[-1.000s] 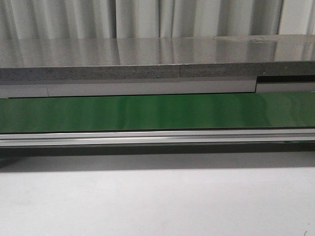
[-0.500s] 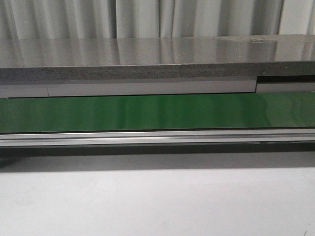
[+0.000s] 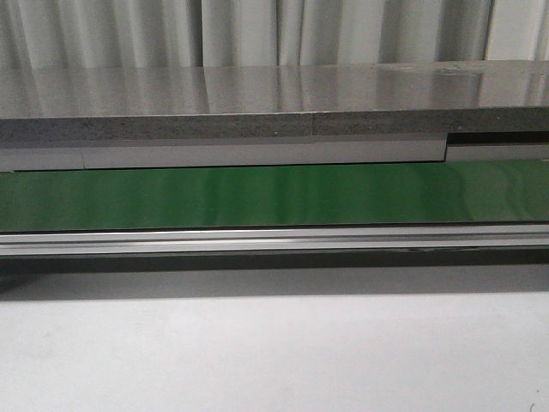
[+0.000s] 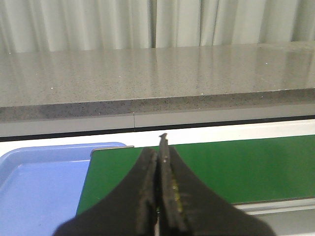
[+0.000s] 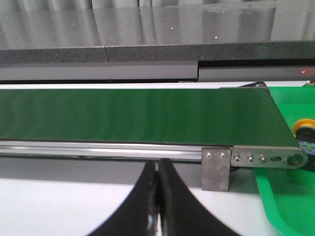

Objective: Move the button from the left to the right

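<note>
Left tool (image 4: pixel 158 162): clenched, grasping nothing, over the belt (image 4: pixel 236 167) end beside blue tray (image 4: pixel 39 191)
Right tool (image 5: pixel 157 172): clenched, bare
Button (image 5: pixel 305 132): in green tray (image 5: pixel 285 196)

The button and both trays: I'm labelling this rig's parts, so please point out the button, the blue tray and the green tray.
button (image 5: pixel 303 125), right wrist view, yellow cap at the picture's edge.
blue tray (image 4: pixel 34 189), left wrist view, bare floor.
green tray (image 5: pixel 290 196), right wrist view, bare floor.

Matt green belt (image 3: pixel 257 196), brushed metal rail (image 3: pixel 257 240), glossy speckled stone-look counter (image 3: pixel 257 94), smooth blue plastic tray (image 4: pixel 39 191), cloth curtain (image 3: pixel 257 30)
</note>
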